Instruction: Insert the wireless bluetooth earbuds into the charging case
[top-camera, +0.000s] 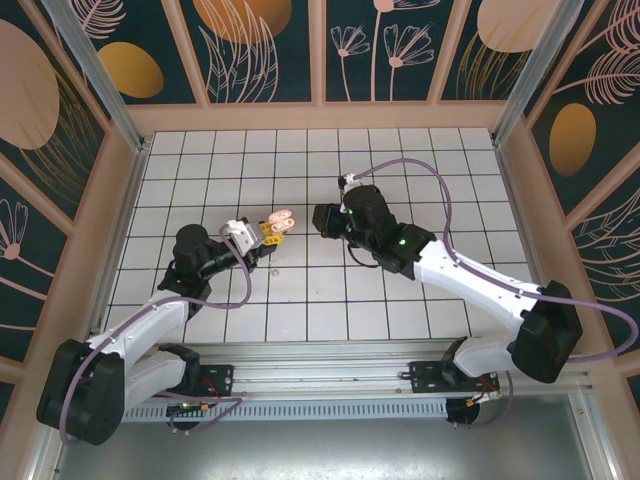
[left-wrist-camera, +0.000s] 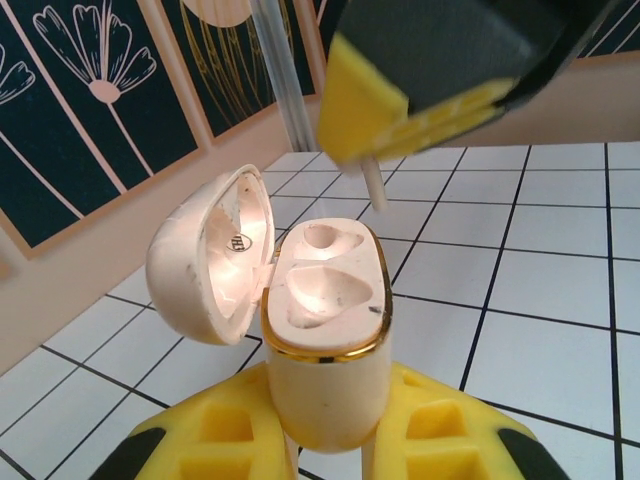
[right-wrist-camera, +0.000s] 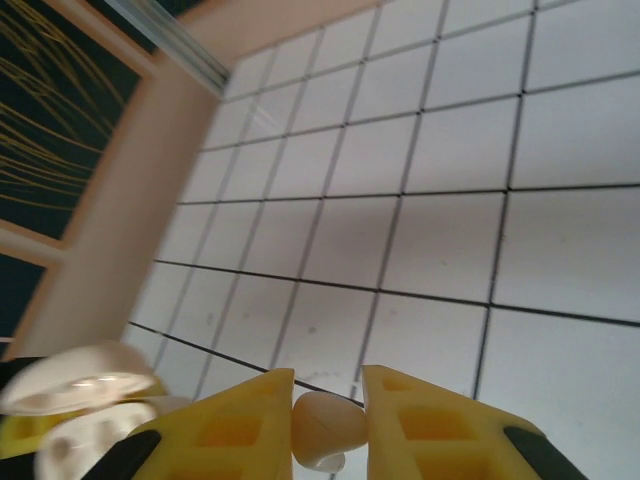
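Note:
My left gripper (left-wrist-camera: 330, 445) is shut on a cream charging case (left-wrist-camera: 330, 350) with a gold rim. It holds the case upright above the tiles, with the lid (left-wrist-camera: 205, 255) swung open to the left. Both moulded wells (left-wrist-camera: 320, 285) are bare. In the top view the case (top-camera: 280, 219) sits at the left gripper's (top-camera: 268, 232) tips, mid-table. My right gripper (right-wrist-camera: 328, 425) is shut on a cream earbud (right-wrist-camera: 322, 428). It hovers just right of the case (right-wrist-camera: 75, 400), and its white stem (left-wrist-camera: 375, 185) hangs above the wells. A small pink earbud (top-camera: 276, 270) lies on the tiles near the left arm.
White tiled floor (top-camera: 320, 310) spreads all round, boxed in by a pinkish wall rail (top-camera: 320, 115) at the back and sides. A metal rail (top-camera: 330, 355) runs along the near edge by the arm bases.

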